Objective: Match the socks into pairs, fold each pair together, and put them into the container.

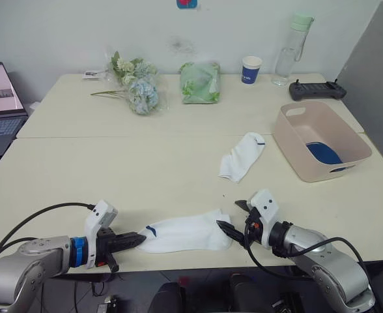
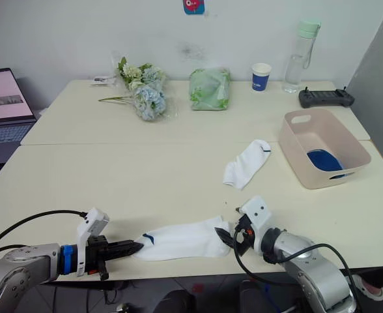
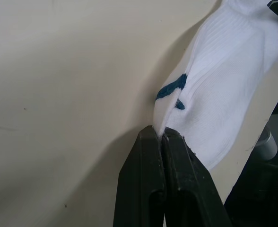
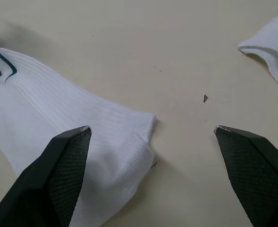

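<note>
Near sock (image 1: 182, 235): a white sock lying flat at the front edge of the table (image 1: 113, 169), between my two grippers, long axis running left to right, toe with the dark mark toward my left.
Left gripper (image 1: 137, 240): I have its fingers pressed together on the toe end; the left wrist view shows a thin fold of white fabric pinched at the tips, right by the dark mark.
Right gripper (image 4: 153, 130): fingers spread wide, holding nothing. One finger (image 4: 65, 165) sits over the sock's other end, the other finger (image 4: 252, 156) over bare table.
Key relation: the free end lies to one side of the right gripper's gap, not in the middle of it. My judgement is that I must shift this gripper toward the sock before closing, or I will catch only a corner.
Far sock (image 1: 242, 155): the second white sock, further back on the table and well apart from the near one, closer to my right arm than my left.
Container (image 1: 294, 130): the pink tub at the right of the table, beyond the far sock; something dark blue lies in its bottom.
View difference: the head views give the whole layout, both socks and the tub. The left wrist view alone confirms the pinch. The right wrist view alone shows how the cuff end sits against the open fingers, with the edge of the far sock at one corner.
</note>
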